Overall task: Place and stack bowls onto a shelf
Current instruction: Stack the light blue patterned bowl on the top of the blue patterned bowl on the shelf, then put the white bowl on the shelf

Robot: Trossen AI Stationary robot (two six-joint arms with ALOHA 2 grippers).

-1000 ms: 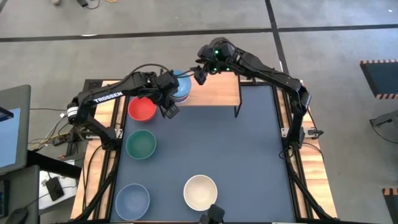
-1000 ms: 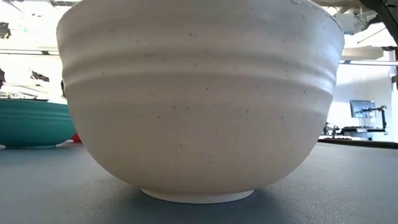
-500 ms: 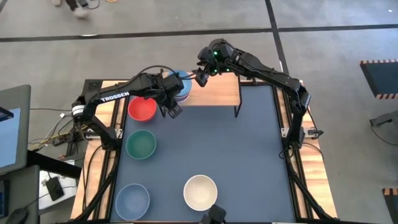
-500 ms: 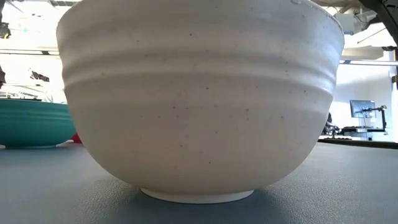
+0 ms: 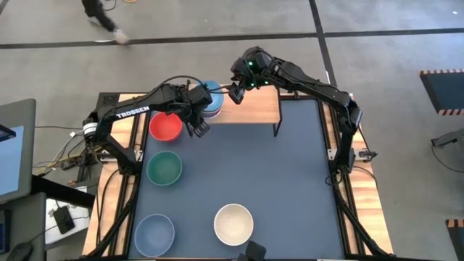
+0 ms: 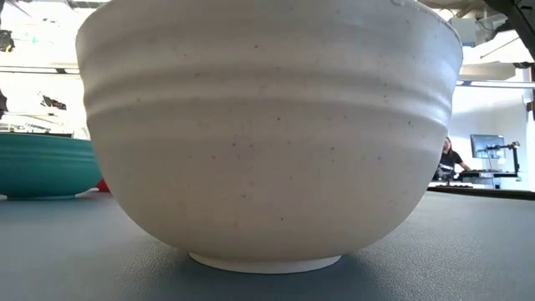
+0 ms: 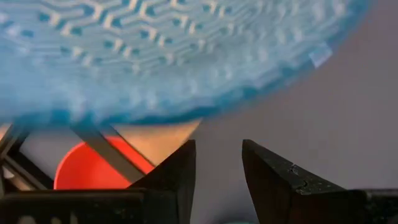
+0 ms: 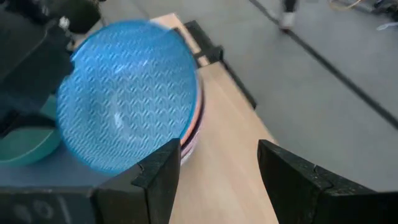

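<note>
Blue bowl (image 5: 211,101) sits between both open hands

Shelf (image 5: 257,107) right of the blue bowl (image 5: 211,99) lies bare.

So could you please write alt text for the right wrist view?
A light blue patterned bowl sits stacked on a pink-red bowl at one end of the light-wood shelf. The right gripper hovers open nearby, empty.

L end effector (image 5: 201,121) open, R end effector (image 5: 236,90) open, both arms reaching fwd
</note>
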